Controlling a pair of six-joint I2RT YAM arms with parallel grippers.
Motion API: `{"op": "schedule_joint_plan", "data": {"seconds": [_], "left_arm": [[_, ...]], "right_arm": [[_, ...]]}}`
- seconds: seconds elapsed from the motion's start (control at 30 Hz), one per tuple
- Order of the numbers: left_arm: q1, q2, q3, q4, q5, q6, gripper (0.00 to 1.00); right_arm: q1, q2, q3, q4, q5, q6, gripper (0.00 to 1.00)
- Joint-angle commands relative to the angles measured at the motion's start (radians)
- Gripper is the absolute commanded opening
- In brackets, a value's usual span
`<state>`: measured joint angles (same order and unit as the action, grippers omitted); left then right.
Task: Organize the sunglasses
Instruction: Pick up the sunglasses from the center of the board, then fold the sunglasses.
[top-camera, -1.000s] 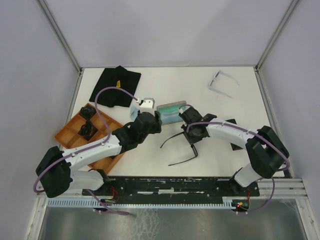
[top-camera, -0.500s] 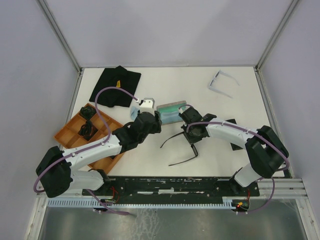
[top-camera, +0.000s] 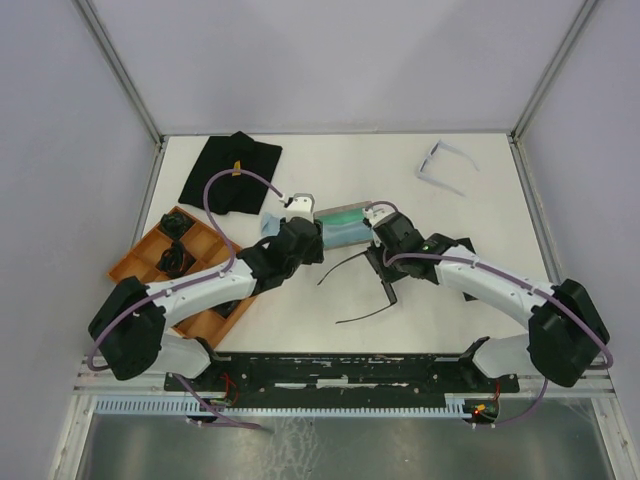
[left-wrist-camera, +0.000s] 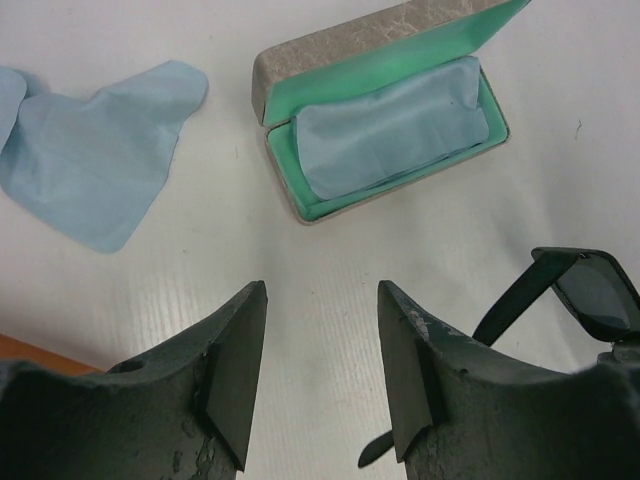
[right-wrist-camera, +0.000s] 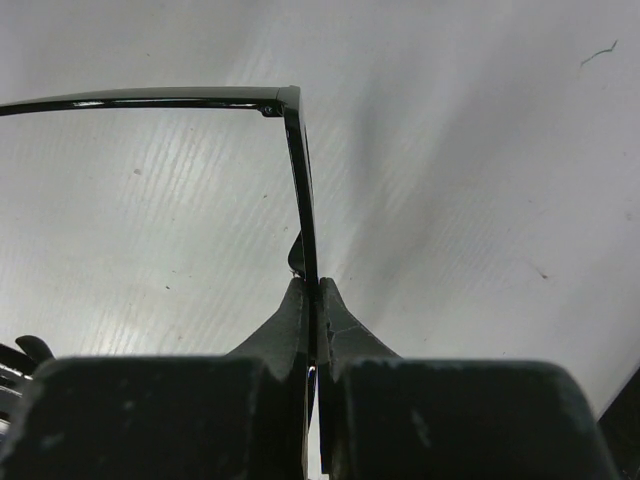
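R gripper (right-wrist-camera: 315, 290) has its jaws pinched tight on the black sunglasses (left-wrist-camera: 595, 292), temples unfolded, approx mid-worktop (top-camera: 350, 170). L gripper (left-wrist-camera: 321, 300) hangs w/ jaws spread, nothing between them, just on the near side of the open grey case (left-wrist-camera: 340, 45) w/ a blue cloth (left-wrist-camera: 390, 135) inside. Lavender pair (top-camera: 440, 165) sits by the far right corner.

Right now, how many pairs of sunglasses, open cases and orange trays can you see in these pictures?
Pairs of sunglasses: 5 (black pair, pale pair, 3 dark pairs in the tray)
Open case: 1
Orange tray: 1
Total: 7
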<state>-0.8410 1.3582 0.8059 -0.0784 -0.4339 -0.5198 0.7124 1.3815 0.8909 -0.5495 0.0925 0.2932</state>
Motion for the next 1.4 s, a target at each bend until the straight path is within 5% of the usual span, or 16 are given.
{"op": "schedule_joint_plan", "data": {"seconds": [0.0,1.37], "left_arm": [[0.010,0.046,0.093,0.003,0.026,0.051,0.56],[-0.127,0.267,0.212,0.017,0.149,0.085,0.55]], "right_arm": [[-0.001,-0.114,-0.027,0.084,0.020,-0.023,0.00],[0.000,-0.143,0.002,0.209,0.108,0.136,0.00]]}}
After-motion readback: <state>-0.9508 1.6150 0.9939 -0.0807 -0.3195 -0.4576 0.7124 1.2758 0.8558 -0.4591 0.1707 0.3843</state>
